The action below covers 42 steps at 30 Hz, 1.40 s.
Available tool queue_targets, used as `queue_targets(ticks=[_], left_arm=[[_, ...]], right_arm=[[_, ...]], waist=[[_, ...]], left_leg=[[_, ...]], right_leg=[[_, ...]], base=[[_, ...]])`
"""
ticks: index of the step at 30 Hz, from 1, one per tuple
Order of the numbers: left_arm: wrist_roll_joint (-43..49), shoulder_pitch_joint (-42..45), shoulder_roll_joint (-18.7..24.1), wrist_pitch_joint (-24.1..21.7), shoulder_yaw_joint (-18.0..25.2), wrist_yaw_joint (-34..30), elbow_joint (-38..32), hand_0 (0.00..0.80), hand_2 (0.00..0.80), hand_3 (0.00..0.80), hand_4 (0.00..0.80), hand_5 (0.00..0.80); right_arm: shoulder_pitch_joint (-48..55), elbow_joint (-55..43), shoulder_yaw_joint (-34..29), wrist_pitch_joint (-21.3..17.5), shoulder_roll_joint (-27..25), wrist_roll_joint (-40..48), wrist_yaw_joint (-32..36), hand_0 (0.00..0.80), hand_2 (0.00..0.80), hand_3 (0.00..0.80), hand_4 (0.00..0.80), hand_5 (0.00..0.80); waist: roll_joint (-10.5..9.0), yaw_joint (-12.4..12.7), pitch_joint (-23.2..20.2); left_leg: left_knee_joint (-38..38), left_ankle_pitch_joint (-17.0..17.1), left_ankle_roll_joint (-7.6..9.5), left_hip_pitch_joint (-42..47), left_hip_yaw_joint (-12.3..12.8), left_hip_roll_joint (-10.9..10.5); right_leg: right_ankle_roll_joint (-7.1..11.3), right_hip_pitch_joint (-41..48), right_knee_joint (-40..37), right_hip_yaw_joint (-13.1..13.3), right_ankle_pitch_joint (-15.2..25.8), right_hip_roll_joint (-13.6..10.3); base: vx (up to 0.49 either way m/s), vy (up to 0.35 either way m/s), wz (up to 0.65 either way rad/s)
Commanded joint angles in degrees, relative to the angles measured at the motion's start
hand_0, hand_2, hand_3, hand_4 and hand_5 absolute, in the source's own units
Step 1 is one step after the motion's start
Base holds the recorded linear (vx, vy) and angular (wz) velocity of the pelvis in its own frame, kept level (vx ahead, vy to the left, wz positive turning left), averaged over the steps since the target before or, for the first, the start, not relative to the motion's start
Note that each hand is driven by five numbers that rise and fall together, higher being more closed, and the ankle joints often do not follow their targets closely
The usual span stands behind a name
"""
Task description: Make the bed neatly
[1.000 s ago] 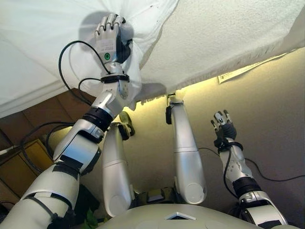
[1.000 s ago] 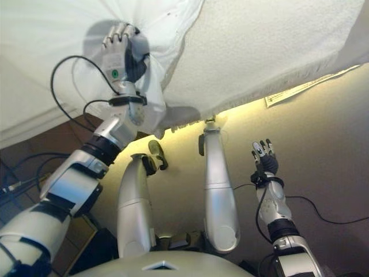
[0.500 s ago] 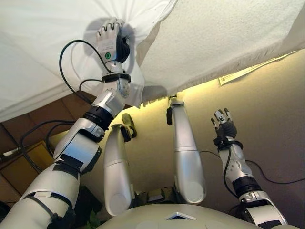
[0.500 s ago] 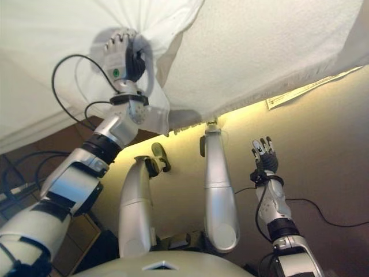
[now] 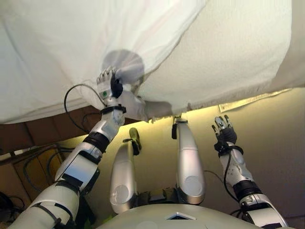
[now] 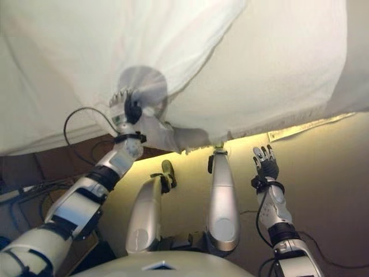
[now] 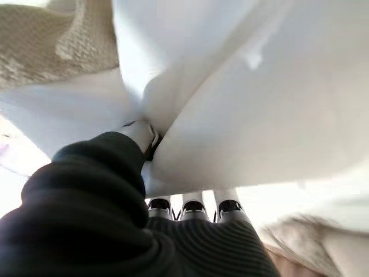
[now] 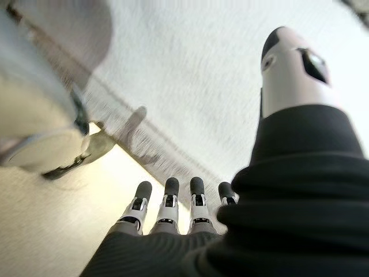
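Gripping one sheet [image 5: 71, 52], left hand [image 5: 108, 87]

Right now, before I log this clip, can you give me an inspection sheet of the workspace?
Surface: bed with textured cream blanket.
Job's things: white sheet, bunched at one point in the left robot hand.
Clutter: nothing seen.
Robot hands: left robot hand shut on the sheet; right robot hand open, holding nothing, off the bed.
Cables: dark cables near wooden furniture, lower left.
Surroundings: beige floor, lit along the bed edge.
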Motion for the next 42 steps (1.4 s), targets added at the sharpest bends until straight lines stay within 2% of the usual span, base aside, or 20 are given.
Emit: queue_targets(ticks=[1,9,13,15,17,19,22,23,24,25,26,34,37,39,42], left_arm=[[-5.49,5.08,9.08,-0.54,7.5,5.38,1.7,0.8,0.8,0.8,0.8,0.8],[-12.55,17.24,11.65,-2.3,17.63,6.51,4.16,0.8,0.8,0.8,0.8,0.8],[-14.28,21.38,13.01,-0.8,21.55,4.55,4.51,0.8,0.8,0.8,0.8,0.8],[-19.09,24.12,13.43,-0.33,24.67,2.79,6.41,0.8,0.8,0.8,0.8,0.8],[-22.77,25.36,13.63,-1.19,26.78,1.66,9.08,0.8,0.8,0.8,0.8,0.8],[-26.36,26.75,13.55,-4.14,29.6,0.0,12.32,0.8,0.8,0.8,0.8,0.8],[-26.65,26.98,13.14,-5.23,30.44,-2.12,12.86,0.8,0.8,0.8,0.8,0.8],[-26.28,26.89,12.84,-5.26,30.1,-2.33,12.47,0.762,0.762,0.762,0.762,0.762],[-25.8,26.82,12.43,-5.36,29.66,-2.56,12.07,0.452,0.452,0.452,0.452,0.452],[-25.46,26.78,12.21,-5.42,29.4,-2.7,11.91,0.348,0.348,0.348,0.348,0.348],[-25.04,26.67,11.93,-5.26,28.95,-3.03,11.36,0.0,0.0,0.0,0.0,0.0],[-26.13,25.4,10.15,-5.35,25.25,-5.91,11.17,0.0,0.0,0.0,0.0,0.0],[-25.65,25.19,8.84,-8.64,23.93,-6.6,11.84,0.0,0.0,0.0,0.0,0.0],[-23.25,25.38,8.16,-9.99,22.64,-6.99,9.92,0.0,0.0,0.0,0.0,0.0],[-25.25,25.65,6.81,-7.21,21.13,-6.19,7.35,0.0,0.0,0.0,0.0,0.0]], right_arm=[[4.84,1.21,-1.57,-3.06,-0.27,-1.34,1.48,0.0,0.0,0.0,0.0,0.0],[8.05,3.82,-4.37,-2.85,1.21,-1.54,4.08,0.0,0.0,0.0,0.0,0.0],[9.14,4.74,-5.45,-2.81,1.44,-1.81,5.15,0.0,0.0,0.0,0.0,0.0],[10.09,4.65,-6.13,-2.75,1.67,-2.44,5.33,0.0,0.0,0.0,0.0,0.0],[10.04,5.2,-6.41,-2.65,1.52,-2.63,5.69,0.0,0.0,0.0,0.0,0.0],[9.97,5.71,-6.51,-2.22,1.33,-3.02,5.84,0.0,0.0,0.0,0.0,0.0],[10.06,6.38,-6.64,-2.04,1.38,-2.93,6.11,0.0,0.0,0.0,0.0,0.0],[10.1,6.3,-6.65,-1.93,1.48,-2.82,5.91,0.0,0.0,0.0,0.0,0.0],[10.16,6.17,-6.65,-1.89,1.64,-2.76,5.67,0.0,0.0,0.0,0.0,0.0],[10.19,6.16,-6.64,-1.94,1.74,-2.76,5.6,0.0,0.0,0.0,0.0,0.0],[10.28,6.23,-6.67,-2.09,1.91,-2.83,5.64,0.0,0.0,0.0,0.0,0.0],[10.37,5.62,-7.0,-1.98,1.99,-3.58,5.52,0.0,0.0,0.0,0.0,0.0],[10.06,4.84,-6.9,-1.47,2.09,-3.9,5.32,0.0,0.0,0.0,0.0,0.0],[10.28,3.74,-6.84,-0.78,2.27,-4.37,4.66,0.0,0.0,0.0,0.0,0.0],[10.65,3.11,-6.86,-0.73,2.37,-4.63,4.59,0.0,0.0,0.0,0.0,0.0]], waist=[[-0.57,2.81,-3.2],[-1.08,6.46,-7.76],[-1.14,7.77,-9.49],[-1.05,8.39,-10.41],[-1.01,8.52,-11.17],[-0.91,8.71,-12.07],[-0.72,9.11,-12.64],[-0.69,9.25,-12.7],[-0.65,9.36,-12.69],[-0.62,9.4,-12.67],[-0.59,9.48,-12.65],[-0.69,8.94,-12.66],[-0.72,8.49,-12.59],[-0.66,8.44,-12.52],[-0.45,8.67,-12.2]], left_leg=[[-8.85,13.19,1.25,-1.54,-0.42,2.17],[-13.08,12.86,1.26,4.64,-2.18,1.37],[-14.4,12.68,1.36,6.87,-2.87,1.15],[-15.38,12.47,1.44,8.75,-3.32,0.99],[-16.18,12.68,1.38,9.53,-3.49,1.03],[-16.96,12.67,1.24,10.58,-3.67,1.14],[-17.36,12.6,1.13,10.96,-4.12,1.1],[-17.43,12.59,1.1,10.98,-4.29,1.07],[-17.52,12.59,1.09,11.06,-4.47,1.03],[-17.56,12.59,1.09,11.11,-4.55,1.01],[-17.58,12.55,1.13,11.19,-4.67,0.96],[-17.84,12.78,0.92,11.47,-4.02,1.45],[-17.9,12.96,0.78,11.5,-3.8,1.68],[-17.68,12.96,0.82,11.31,-3.74,1.69],[-17.28,12.99,0.89,10.83,-3.78,1.65]], right_leg=[[5.72,5.34,-3.51,0.7,1.5,-4.26],[5.92,13.36,-8.56,-1.92,2.02,-5.54],[6.09,16.19,-10.09,-2.82,2.03,-5.87],[6.19,18.35,-11.13,-3.36,1.91,-5.94],[6.24,19.43,-12.28,-3.73,2.11,-5.95],[6.25,20.83,-13.45,-3.99,1.88,-5.67],[6.43,21.69,-14.13,-4.39,1.71,-5.54],[6.48,21.9,-14.29,-4.53,1.74,-5.53],[6.52,22.11,-14.41,-4.66,1.77,-5.49],[6.54,22.2,-14.45,-4.72,1.78,-5.46],[6.59,22.36,-14.57,-4.81,1.88,-5.48],[7.05,23.24,-15.78,-5.01,2.37,-5.23],[7.01,23.35,-16.15,-4.81,2.56,-5.05],[7.05,23.11,-15.9,-4.63,2.6,-5.09],[7.2,22.68,-15.43,-4.69,2.64,-5.27]], base=[[0.088,0.058,0.16],[0.119,0.029,0.13],[0.104,0.016,0.07],[0.133,0.029,0.14],[0.103,0.038,0.07],[0.094,0.038,0.01],[0.054,0.004,0.02],[0.015,-0.018,0.07],[0.011,-0.019,0.1],[0.01,-0.019,0.1],[0.012,-0.016,0.08],[0.002,-0.004,0.02],[0.0,0.0,0.0],[0.0,0.0,0.0],[0.0,0.0,0.0]])
